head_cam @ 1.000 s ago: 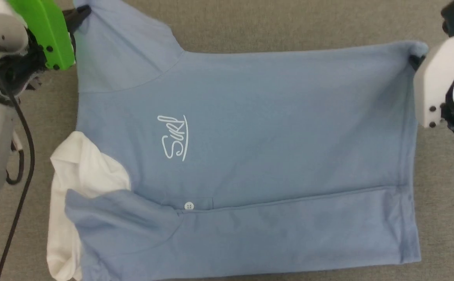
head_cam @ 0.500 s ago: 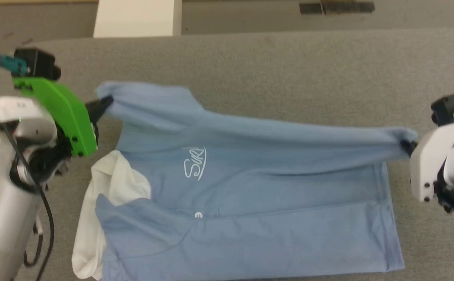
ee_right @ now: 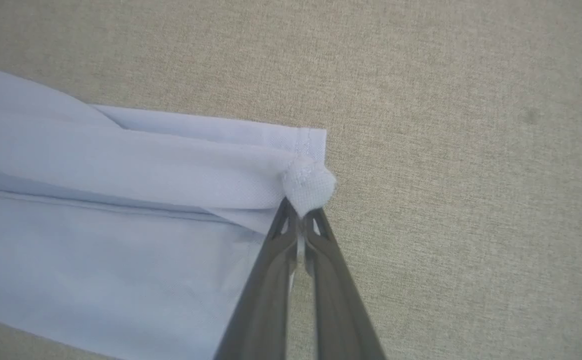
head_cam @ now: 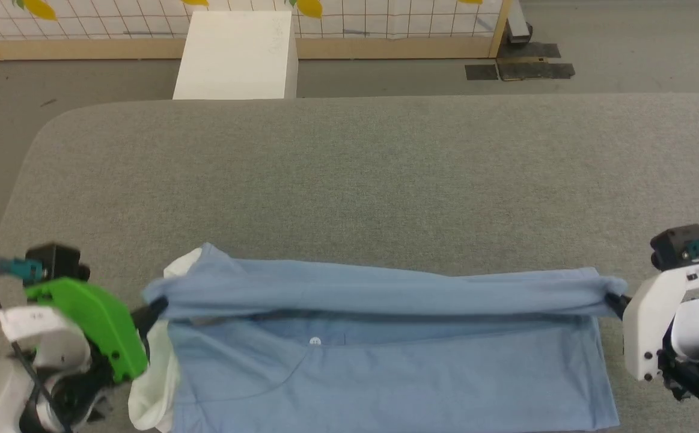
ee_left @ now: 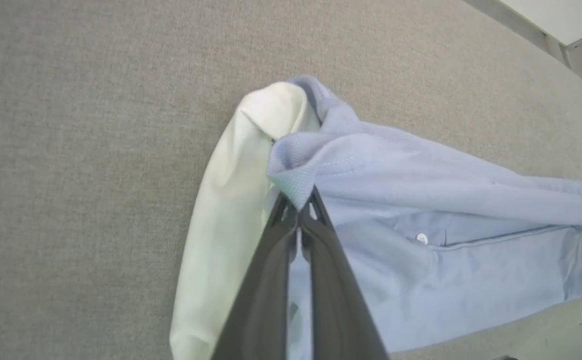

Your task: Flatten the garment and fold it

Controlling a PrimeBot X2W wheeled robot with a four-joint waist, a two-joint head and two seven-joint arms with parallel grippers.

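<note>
Pinching lifted garment (head_cam: 385, 373) fold at both ends with clenched left claw (ee_left: 298, 207) and right claw (ee_right: 301, 212), half-burying white collar (ee_left: 230, 200), near edge cropped off-frame.

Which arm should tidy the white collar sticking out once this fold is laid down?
Left, probably: the left gripper pinches the shirt right beside the collar; the right gripper holds the opposite end.

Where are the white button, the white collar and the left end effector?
white button (head_cam: 315, 341), head view, its centre.
white collar (ee_left: 220, 210), left wrist view, middle of its outer fold.
left end effector (ee_left: 299, 205), left wrist view, between its fingertips pinching the shirt (ee_left: 421, 170).
</note>
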